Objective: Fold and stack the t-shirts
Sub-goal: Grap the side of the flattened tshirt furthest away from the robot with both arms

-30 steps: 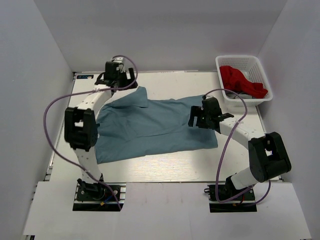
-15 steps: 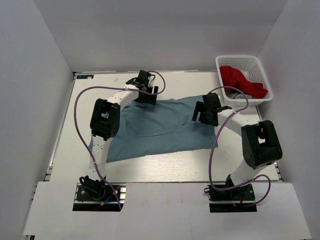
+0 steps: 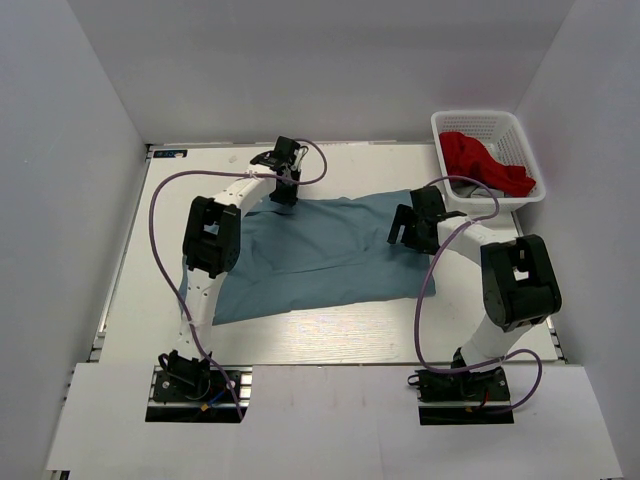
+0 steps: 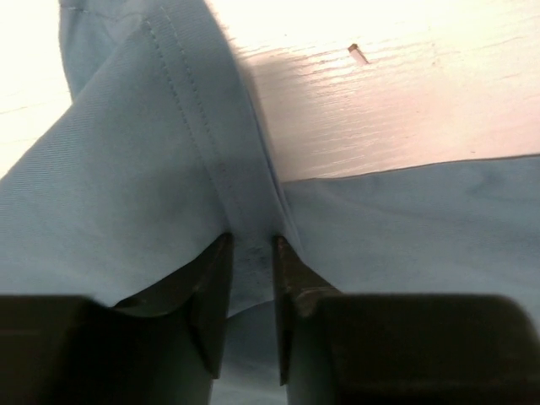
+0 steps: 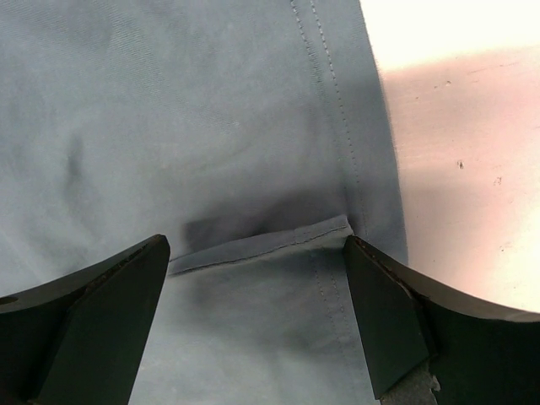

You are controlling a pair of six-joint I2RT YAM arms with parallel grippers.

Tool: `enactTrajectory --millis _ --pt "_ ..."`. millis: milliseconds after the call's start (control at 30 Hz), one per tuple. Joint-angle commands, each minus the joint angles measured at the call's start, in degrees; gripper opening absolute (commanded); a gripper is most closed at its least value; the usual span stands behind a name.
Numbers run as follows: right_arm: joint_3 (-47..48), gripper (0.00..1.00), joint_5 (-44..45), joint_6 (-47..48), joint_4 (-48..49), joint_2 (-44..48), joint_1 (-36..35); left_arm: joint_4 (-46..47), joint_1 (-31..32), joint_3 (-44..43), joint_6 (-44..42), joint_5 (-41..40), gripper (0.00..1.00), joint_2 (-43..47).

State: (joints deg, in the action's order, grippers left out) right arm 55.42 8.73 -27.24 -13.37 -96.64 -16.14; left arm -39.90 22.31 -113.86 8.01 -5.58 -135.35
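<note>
Top external view: the t-shirt (image 3: 320, 255) lies mid-table, its long axis running left to right and its hem end toward the basket (image 3: 527, 150). Bare table (image 3: 330, 330) runs along its near edge. The left gripper (image 4: 251, 243) is closing on a stitched fold at the shirt's far edge. The right gripper (image 5: 257, 249) hangs spread wide over the hem.

The top external camera sits high above and behind the two arm bases. It looks steeply down from afar on the whole dusty grey-blue short-sleeved cotton shirt (image 3: 320, 250), the flat white wood-grain table (image 3: 330, 325) around it and the white plastic lattice basket (image 3: 520, 135) off its far right corner. The left wrist camera rides just behind the left gripper (image 4: 251, 245), very near the shirt's far left corner. The right wrist camera looks down from close above the shirt's right hem, past the right gripper (image 5: 257, 249). All three views share the shirt
</note>
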Motion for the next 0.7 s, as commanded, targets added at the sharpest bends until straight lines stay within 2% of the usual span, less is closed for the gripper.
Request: enactTrajectory --millis 0,100,200,233,333,367,500,667 --pt "1.8 0.90 -0.6 -1.1 -1.0 -1.0 0.9 0.2 0.1 0.0 -0.1 -2.1 0.35 2.7" --pt "1.7 0.90 -0.8 -1.2 -1.2 -1.5 1.3 1.0 0.1 0.6 -0.6 -2.7 0.35 3.2" --pt "1.4 0.90 -0.9 -1.4 -1.1 -1.4 1.8 1.5 0.1 0.6 -1.2 -2.7 0.25 3.2" --pt "1.4 0.90 -0.9 -1.2 -1.0 -1.2 1.8 1.5 0.1 0.6 -1.8 -2.1 0.26 3.2" --pt "1.3 0.90 -1.1 -1.1 -0.8 -1.1 2.0 1.5 0.1 0.0 -1.8 2.1 0.45 3.2" --pt "1.4 0.90 -1.4 -1.3 -0.9 -1.3 2.1 2.3 0.1 0.0 -1.8 3.1 0.48 3.2" --pt "1.2 0.90 -1.5 -1.1 -0.8 -1.0 2.3 4.8 0.1 2.7 -1.8 7.1 0.50 4.8" --pt "1.0 0.90 -1.4 -1.1 -0.8 -1.0 2.3 3.1 0.1 1.4 -1.8 4.8 0.50 3.3"
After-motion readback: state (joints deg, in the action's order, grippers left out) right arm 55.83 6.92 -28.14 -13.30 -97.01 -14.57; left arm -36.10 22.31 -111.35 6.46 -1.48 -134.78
